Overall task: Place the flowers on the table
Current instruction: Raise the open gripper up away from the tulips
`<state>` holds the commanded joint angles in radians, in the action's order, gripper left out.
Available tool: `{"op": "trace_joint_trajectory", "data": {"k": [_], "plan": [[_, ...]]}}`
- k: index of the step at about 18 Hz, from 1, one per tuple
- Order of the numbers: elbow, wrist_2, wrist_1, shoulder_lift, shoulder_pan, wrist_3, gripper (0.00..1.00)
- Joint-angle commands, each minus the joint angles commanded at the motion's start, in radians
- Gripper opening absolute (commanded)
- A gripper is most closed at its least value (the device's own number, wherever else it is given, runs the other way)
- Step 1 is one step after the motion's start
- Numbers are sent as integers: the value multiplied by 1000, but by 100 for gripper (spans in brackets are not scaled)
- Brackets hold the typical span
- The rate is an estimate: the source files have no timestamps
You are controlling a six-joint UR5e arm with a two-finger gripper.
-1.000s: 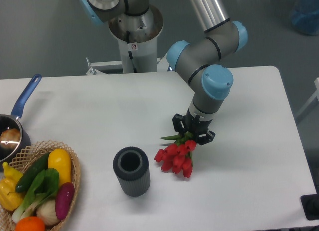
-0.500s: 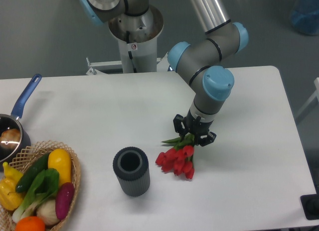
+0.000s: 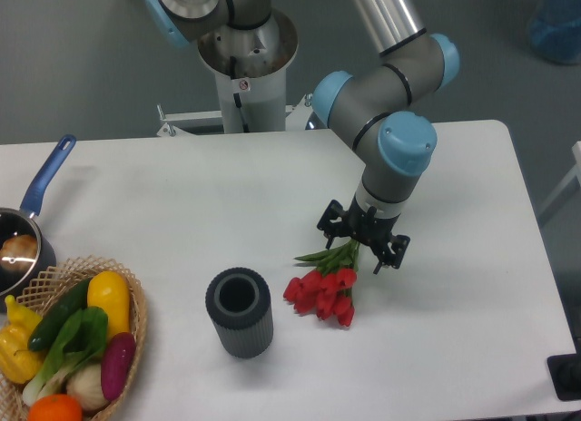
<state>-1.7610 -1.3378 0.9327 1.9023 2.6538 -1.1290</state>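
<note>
The flowers (image 3: 323, 292), a bunch of red tulip buds on green stems, lie on the white table (image 3: 182, 203) right of the vase. Their buds point toward the front edge and their stems run up toward my gripper. My gripper (image 3: 362, 240) hangs over the stem ends with its black fingers (image 3: 392, 250) spread apart on either side. It is open and the stems rest on the tabletop between and below the fingers.
A dark grey ribbed vase (image 3: 239, 312) stands upright just left of the buds. A wicker basket (image 3: 127, 298) of vegetables sits at the front left corner, with a blue-handled pan (image 3: 27, 223) behind it. The robot base (image 3: 245, 67) rises at the back.
My gripper's fingers have spread apart, letting go of the stems. The flowers have settled slightly lower on the table, and the wrist has shifted a little to the right.
</note>
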Motion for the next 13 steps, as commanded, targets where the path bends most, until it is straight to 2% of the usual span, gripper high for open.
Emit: {"op": "trace_joint_trajectory", "data": {"k": [4, 8, 13], "plan": [[34, 43, -6, -54, -3, 14, 100], [51, 52, -55, -60, -12, 9, 100], [61, 167, -64, -127, -12, 8, 100]]}}
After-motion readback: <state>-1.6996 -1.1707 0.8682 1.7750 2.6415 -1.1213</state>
